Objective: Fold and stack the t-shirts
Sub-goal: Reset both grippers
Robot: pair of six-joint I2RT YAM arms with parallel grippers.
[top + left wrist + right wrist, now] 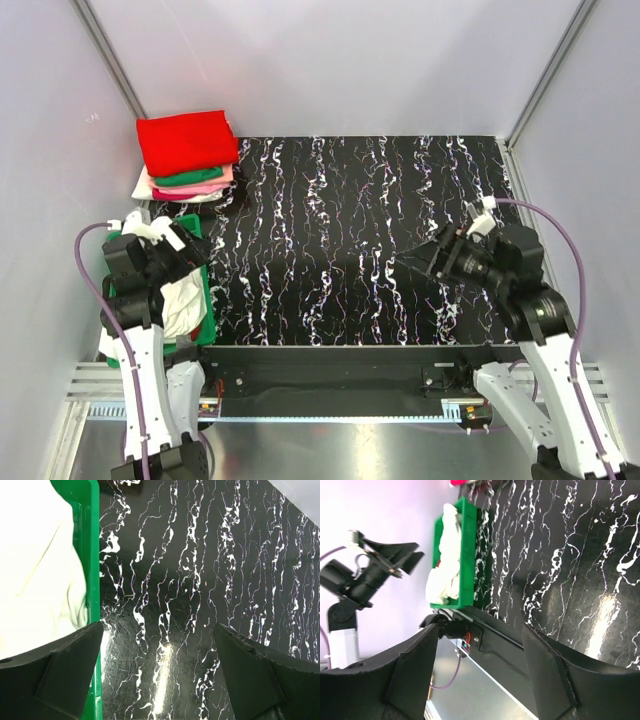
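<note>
The folded t-shirts are stacked at the table's back left corner: a bright red tee [185, 143] on top, then a green one [190, 178], a pink one [205, 188] and a white one [148, 186] at the bottom. A sliver of the stack [465, 482] shows at the top edge of the right wrist view. My left gripper [188, 258] [160, 670] hangs open and empty at the green bin's right rim. My right gripper [425, 262] [480, 672] stands open and empty above the right half of the table, pointing left.
A green plastic bin [207, 305] [89, 555] [467, 555] at the near left holds crumpled white cloth [182, 305] [35, 565] [445, 565]. Black marbled tabletop [330, 240] spans the middle. White walls close in on both sides and the back.
</note>
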